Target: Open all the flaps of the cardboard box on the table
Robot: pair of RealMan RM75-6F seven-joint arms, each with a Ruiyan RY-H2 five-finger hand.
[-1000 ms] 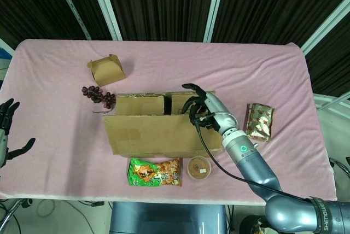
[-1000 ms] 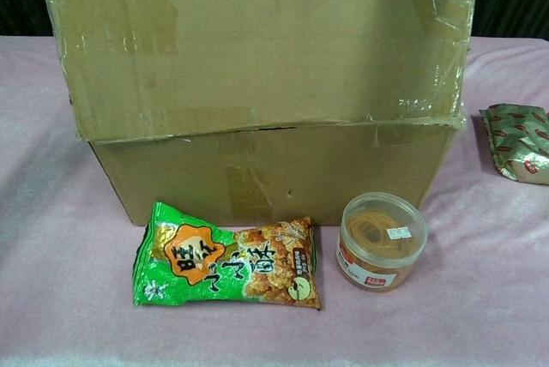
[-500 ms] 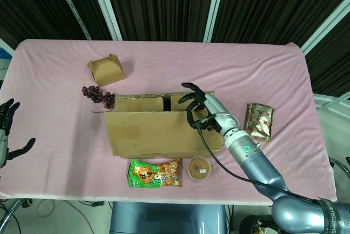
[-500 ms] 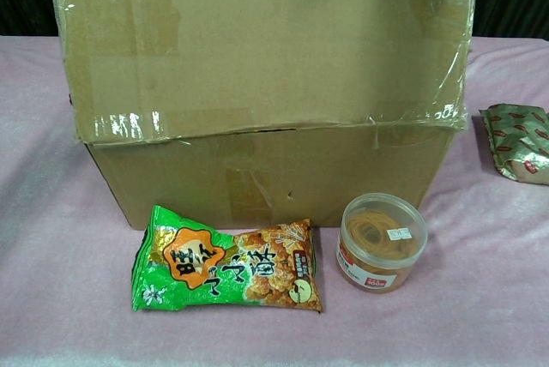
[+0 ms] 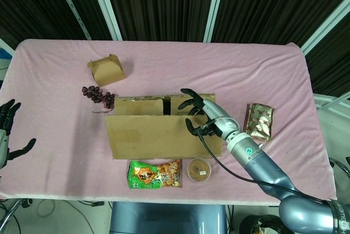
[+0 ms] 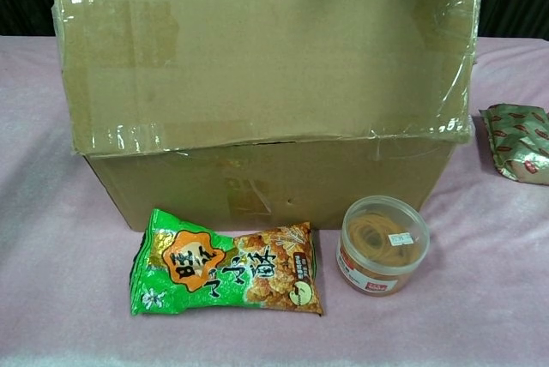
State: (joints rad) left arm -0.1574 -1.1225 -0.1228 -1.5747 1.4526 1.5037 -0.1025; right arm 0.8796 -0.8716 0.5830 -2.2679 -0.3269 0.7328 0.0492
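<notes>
Head view: camera high, looking steeply down; whole pink bench [image 5: 262, 70] in frame, dark curtains along 12 o'clock. Robot's near edge at 6 o'clock. Wide, distant framing.

Chest view: camera lower, well above the bench, facing forward and tilted down, very close. Cardboard box [image 6: 266, 93] fills most of the frame, its top cut off.

Shared region: box front face [image 5: 158, 135], green snack bag [image 5: 155, 173] [image 6: 225, 262], round plastic tub [image 5: 199, 169] [image 6: 383, 243], foil packet [image 5: 260, 121] at 3 o'clock [image 6: 517, 140].
</notes>
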